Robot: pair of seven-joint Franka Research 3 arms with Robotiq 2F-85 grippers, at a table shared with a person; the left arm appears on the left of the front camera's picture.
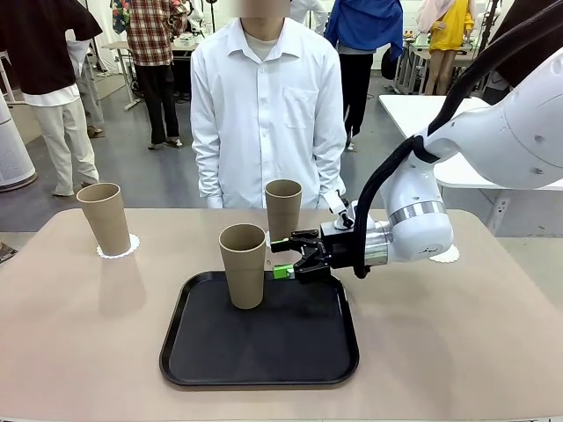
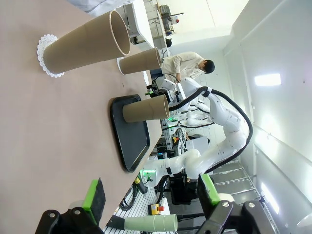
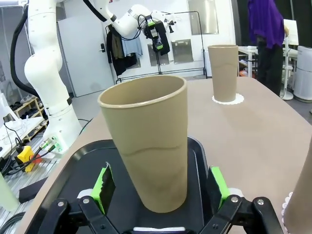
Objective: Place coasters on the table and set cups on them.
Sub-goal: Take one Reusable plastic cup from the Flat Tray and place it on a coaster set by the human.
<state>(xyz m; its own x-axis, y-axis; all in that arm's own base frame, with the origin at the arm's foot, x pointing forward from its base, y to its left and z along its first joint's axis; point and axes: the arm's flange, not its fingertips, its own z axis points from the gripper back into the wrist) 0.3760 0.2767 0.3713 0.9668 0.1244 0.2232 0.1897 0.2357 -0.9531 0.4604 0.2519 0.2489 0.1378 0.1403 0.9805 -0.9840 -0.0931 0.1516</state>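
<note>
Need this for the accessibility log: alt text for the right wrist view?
The right gripper is open, its green pads either side of a tan cup that stands upright on a black tray. Farther off on the table, a second cup stands on a white coaster.

No readable text from my station

I can't make out any lettering, brand, number or sign in any of my feeds: the cups, the black tray and the table are plain, and whatever hangs on the walls behind is too small and blurred for me to read.
</note>
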